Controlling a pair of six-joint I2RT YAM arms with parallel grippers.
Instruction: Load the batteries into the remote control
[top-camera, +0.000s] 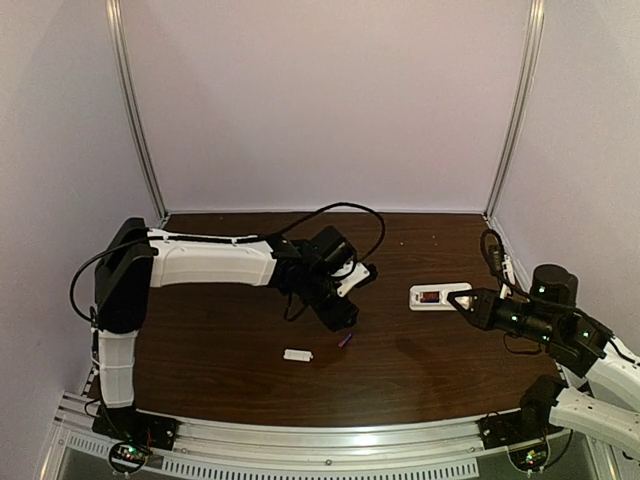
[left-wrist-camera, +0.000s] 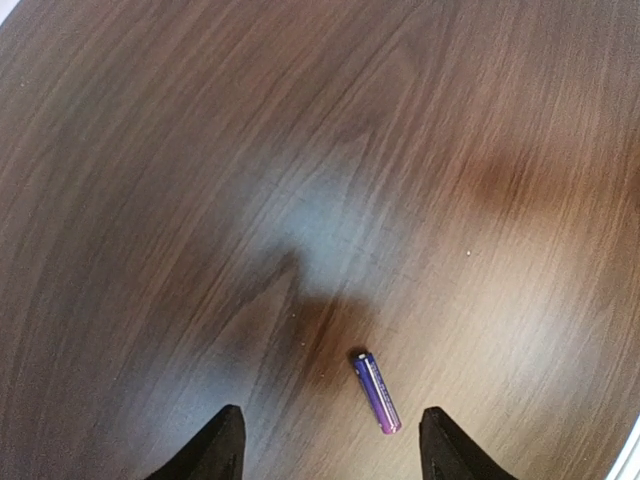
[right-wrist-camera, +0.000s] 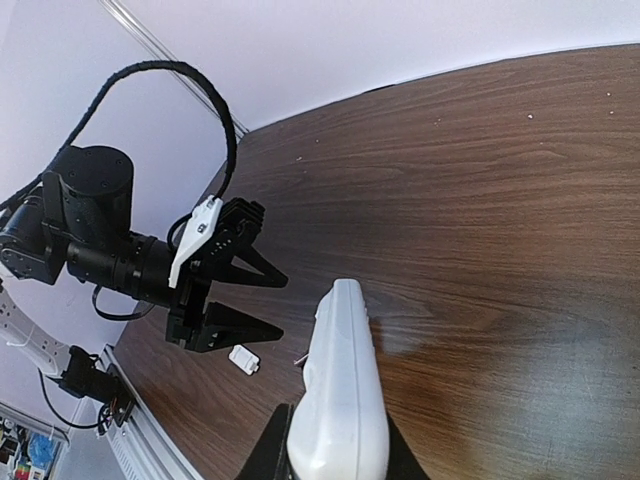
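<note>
Remote control, slim white rectangular plastic, entered with its surroundings.

Dark brown wood-grain table: carries every item below except the Remote control; pale walls on three sides.

Left arm, white shell with black joints: reaches from the near-left corner toward table centre. Left gripper, black, two-fingered: released, jaws spread wide, pointed down at the table, holding nothing.

Right arm, black with small green lights: reaches in from the near-right. Right gripper, black: clamped on one end of the Remote control, a finger on either broad face.

Remote control: right of table centre, long axis running left to right, far end pointing toward the left gripper. Small reddish-blue patch on upper face, too small to identify. Raised above the table.

Small white rectangular cover piece: flat on the table, near and left of the left gripper, touching nothing.

Slim purple-blue cylindrical battery, pinkish-red at one end: flat on the table, just ahead of the left fingertips and between them, touching neither.
</note>
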